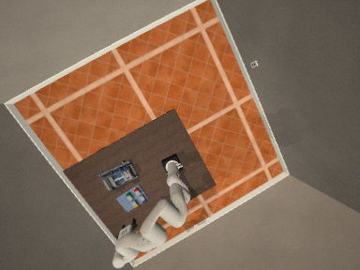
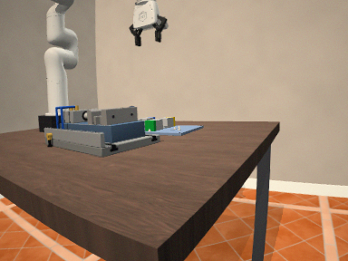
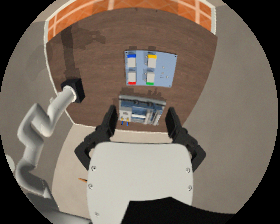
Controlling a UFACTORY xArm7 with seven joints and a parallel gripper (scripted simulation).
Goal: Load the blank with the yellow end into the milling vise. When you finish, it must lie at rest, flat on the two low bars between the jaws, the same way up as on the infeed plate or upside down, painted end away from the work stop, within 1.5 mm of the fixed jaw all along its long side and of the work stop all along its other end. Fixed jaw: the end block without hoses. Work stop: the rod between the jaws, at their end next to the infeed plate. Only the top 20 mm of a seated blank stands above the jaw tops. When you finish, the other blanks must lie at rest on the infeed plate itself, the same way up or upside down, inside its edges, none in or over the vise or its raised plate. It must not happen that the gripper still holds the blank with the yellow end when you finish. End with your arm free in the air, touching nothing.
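Observation:
The blank with the yellow end (image 3: 151,63) (image 1: 136,206) lies on the blue infeed plate (image 3: 170,70) (image 1: 124,204) (image 2: 190,129), its yellow end facing away from the vise in the wrist view. The milling vise (image 3: 141,110) (image 1: 119,174) (image 2: 120,131) stands beside the plate; its bars and any gap at the work stop are too small to judge. My gripper (image 3: 142,112) (image 2: 148,42) is open and empty, high above the table; in the wrist view the vise shows between its fingers. Blanks with a blue end (image 3: 131,62), a red end (image 3: 132,77) and a green end (image 3: 150,77) also lie on the plate.
Small pins stand on the plate beside the blanks. Blue hoses (image 2: 58,117) rise at one end of the vise, which sits on a grey raised plate (image 2: 103,150). The arm's black base (image 3: 80,91) (image 2: 44,123) stands on the dark wooden table (image 2: 181,177).

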